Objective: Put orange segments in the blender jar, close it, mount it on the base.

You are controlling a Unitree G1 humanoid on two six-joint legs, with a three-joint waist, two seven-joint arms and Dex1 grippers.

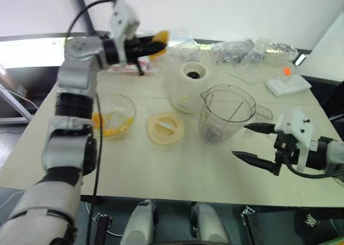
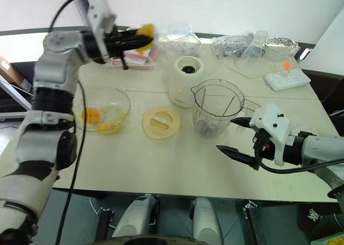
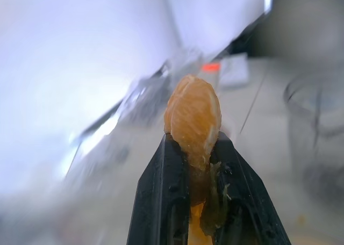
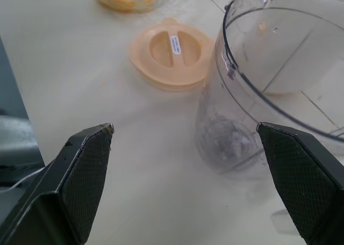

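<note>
A: Where is the fruit?
B: One orange segment [image 3: 193, 115] sits clenched between the left gripper [image 1: 152, 45] jaws, poking past their tips, held high above the table [image 1: 161, 164].
A: And the right gripper [image 1: 253, 143]?
B: Its jaws stand wide, released, just beside the clear ribbed blender jar [image 1: 226, 113].
A: What does the wrist camera add?
B: The segment's glossy, veined skin. The head camera shows the cream rounded base [image 1: 189, 86] behind the jar, the flat lid [image 1: 165, 128], and a glass bowl [image 1: 114, 115] of more segments.
</note>
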